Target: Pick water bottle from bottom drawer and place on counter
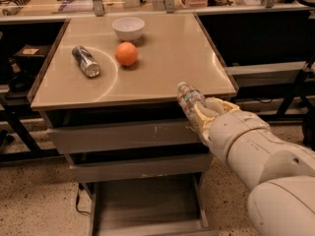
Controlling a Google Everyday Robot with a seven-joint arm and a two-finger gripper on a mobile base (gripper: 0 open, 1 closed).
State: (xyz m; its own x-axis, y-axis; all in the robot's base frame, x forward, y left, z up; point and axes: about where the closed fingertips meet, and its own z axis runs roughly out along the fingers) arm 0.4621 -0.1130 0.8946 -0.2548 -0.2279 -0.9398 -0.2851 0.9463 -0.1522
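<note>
Small clear plastic water bottle (187, 97), likely light, slippery, crushable, gripped near its base by end effector (198, 114) above glossy beige counter (167, 48) front edge.

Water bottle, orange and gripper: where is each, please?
water bottle (187, 96), camera view, clear upper body.
orange (127, 53), camera view, its middle.
gripper (201, 113), camera view, closed on the bottle's base, at the counter (167, 48) front edge.

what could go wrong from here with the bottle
1. The gripper holds the water bottle tilted, right at the front edge of the counter; moving in too low, it might knock the rim.
2. Released this close to the edge, the bottle could roll off toward the open bottom drawer.
</note>
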